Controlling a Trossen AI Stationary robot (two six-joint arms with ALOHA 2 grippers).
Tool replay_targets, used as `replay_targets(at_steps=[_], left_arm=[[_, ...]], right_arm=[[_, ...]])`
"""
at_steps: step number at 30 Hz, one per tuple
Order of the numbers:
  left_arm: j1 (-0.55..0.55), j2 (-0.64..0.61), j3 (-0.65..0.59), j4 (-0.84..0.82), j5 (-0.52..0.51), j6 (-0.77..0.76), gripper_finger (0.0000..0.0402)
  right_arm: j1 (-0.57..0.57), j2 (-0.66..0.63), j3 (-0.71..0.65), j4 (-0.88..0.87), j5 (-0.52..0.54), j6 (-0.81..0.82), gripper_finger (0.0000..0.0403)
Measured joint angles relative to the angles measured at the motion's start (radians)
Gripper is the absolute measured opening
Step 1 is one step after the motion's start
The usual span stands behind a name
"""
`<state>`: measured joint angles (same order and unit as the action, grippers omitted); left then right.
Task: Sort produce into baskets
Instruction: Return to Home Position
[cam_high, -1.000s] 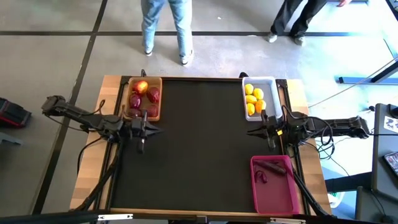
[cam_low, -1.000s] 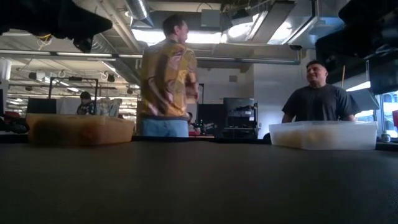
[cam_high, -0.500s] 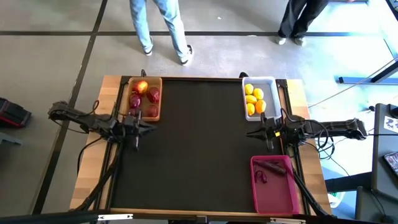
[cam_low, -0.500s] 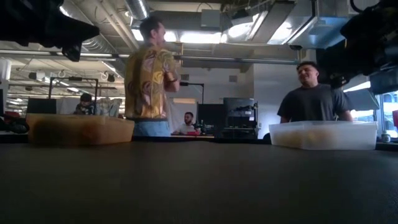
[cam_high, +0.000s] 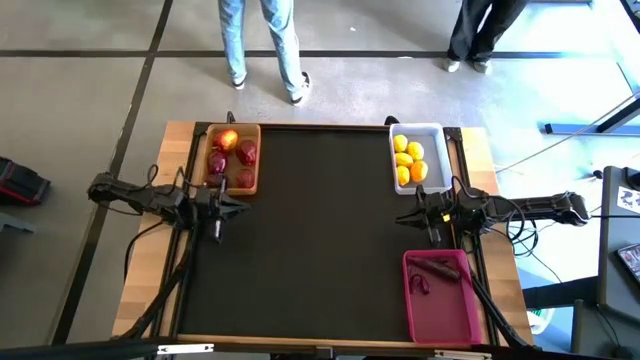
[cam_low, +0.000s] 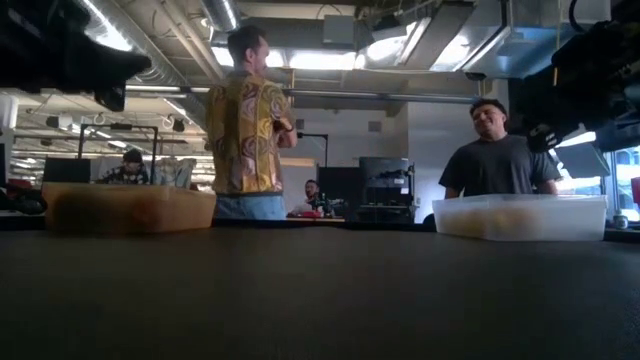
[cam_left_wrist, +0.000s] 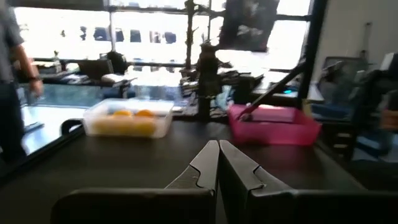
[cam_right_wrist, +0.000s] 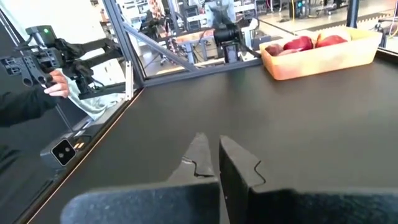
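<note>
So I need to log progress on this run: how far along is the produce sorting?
Sorting looks done: red fruits lie in the orange plastic basket, yellow and orange fruits in the white basket, dark purple pieces in the pink basket. Nothing in hand: left gripper and right gripper are shut and empty. No loose produce shows on the black mat, so only parking the arms seems left.

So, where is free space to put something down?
Bare: the dark mat between orange plastic bin and white bin, and left of the pink bin. Crowded: around left gripper, and right gripper between white and pink bins.
</note>
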<state>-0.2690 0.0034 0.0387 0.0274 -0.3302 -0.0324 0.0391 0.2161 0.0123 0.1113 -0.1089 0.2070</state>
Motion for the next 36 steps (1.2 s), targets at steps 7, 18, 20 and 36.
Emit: replay_targets(at_steps=[7,18,20,36], left_arm=[[0.095,0.007,-0.027,0.021,0.008,0.011,0.0005],[0.233,0.006,-0.03,0.011,0.141,-0.008,0.0005],[0.251,0.007,-0.03,0.011,0.142,-0.026,0.0005],[0.268,0.007,-0.03,0.011,0.145,-0.043,0.0005]], right_arm=[[0.0,0.002,-0.001,-0.003,-0.009,-0.002,0.0003],[0.0,0.002,-0.003,-0.003,0.001,-0.001,0.0003],[0.0,0.002,-0.003,-0.014,0.013,-0.001,0.0003],[0.0,0.006,-0.004,-0.074,0.047,-0.008,0.0003]])
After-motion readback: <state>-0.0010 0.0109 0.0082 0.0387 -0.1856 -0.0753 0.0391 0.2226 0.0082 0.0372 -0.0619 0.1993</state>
